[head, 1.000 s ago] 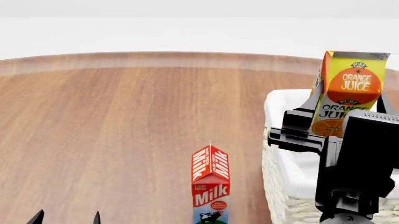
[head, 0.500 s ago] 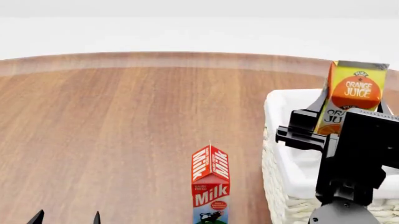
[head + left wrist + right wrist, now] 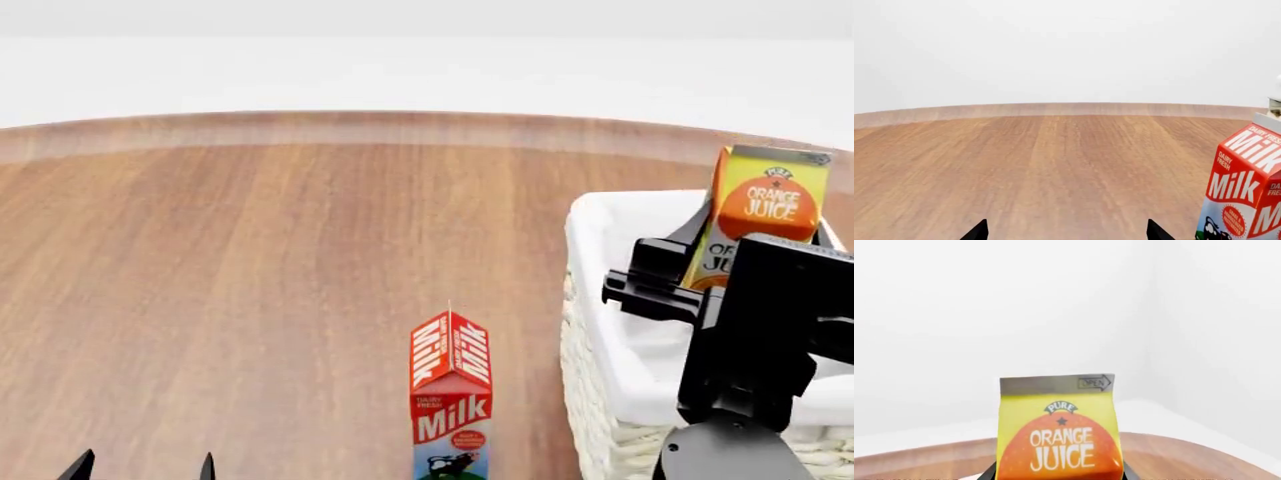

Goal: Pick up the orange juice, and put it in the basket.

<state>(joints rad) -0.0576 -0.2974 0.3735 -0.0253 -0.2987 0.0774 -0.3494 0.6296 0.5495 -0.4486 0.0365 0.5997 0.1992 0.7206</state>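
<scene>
**While the carton hangs over the basket, only the release is left**

Because the right gripper [image 3: 705, 262] is closed on the lower part of the orange juice [image 3: 763, 215], the pickup looks done. The carton stands upright over the basket [image 3: 597, 300], inside its rim line as the head view shows it, though whether its base touches the lining is hidden by the arm. What remains, as I judge it, is lowering and letting go. The left gripper [image 3: 144, 467] sits idle and spread open, holding nothing, near the Milk carton [image 3: 450, 396] on the table [image 3: 267, 260].
</scene>
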